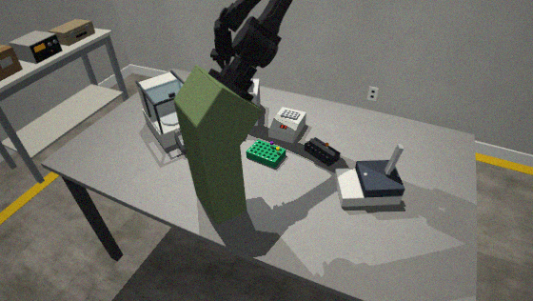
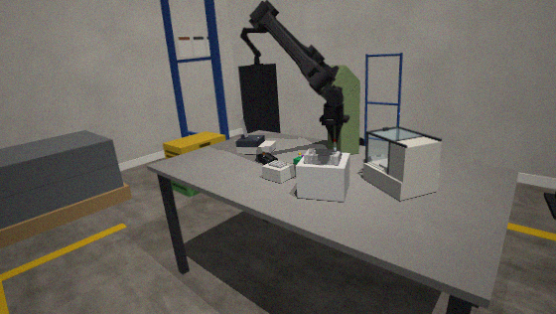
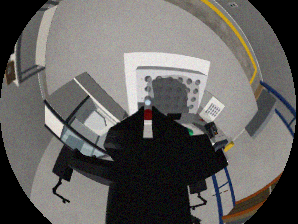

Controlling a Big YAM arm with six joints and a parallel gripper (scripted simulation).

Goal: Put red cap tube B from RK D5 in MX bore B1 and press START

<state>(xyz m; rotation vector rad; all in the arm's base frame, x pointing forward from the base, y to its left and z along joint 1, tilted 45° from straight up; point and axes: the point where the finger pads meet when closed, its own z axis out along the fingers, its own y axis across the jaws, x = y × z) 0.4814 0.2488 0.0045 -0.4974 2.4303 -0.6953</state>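
— Though nearly closed, stopped short on something?
— Yes. Pincer point(image 2: 335, 139) clenched on the tube point(image 2: 336, 145), fingers only a sliver apart. Hanging straight down over the back part of the white mixer point(image 2: 323, 181), with the tube just above the top block; cannot tell whether entered in a bore.
— Seen equally well from every side?
— No. From the top camera, hidden behind the green post point(image 1: 214, 152) and the arm. From the wrist, seen as a red and white stub against the mixer's grid of bores. From the side, seen at its height over the mixer.
— Counted?
— One arm, one held tube. Six stations on the table point(image 1: 119, 157): green rack point(image 1: 266, 153), glass-walled balance point(image 1: 159, 102), mixer, dry block point(image 1: 287, 124), black magnet block point(image 1: 322, 150), spectrophotometer point(image 1: 376, 183). Two coloured caps on the rack, purple point(image 1: 271, 142) and yellow point(image 1: 277, 148).
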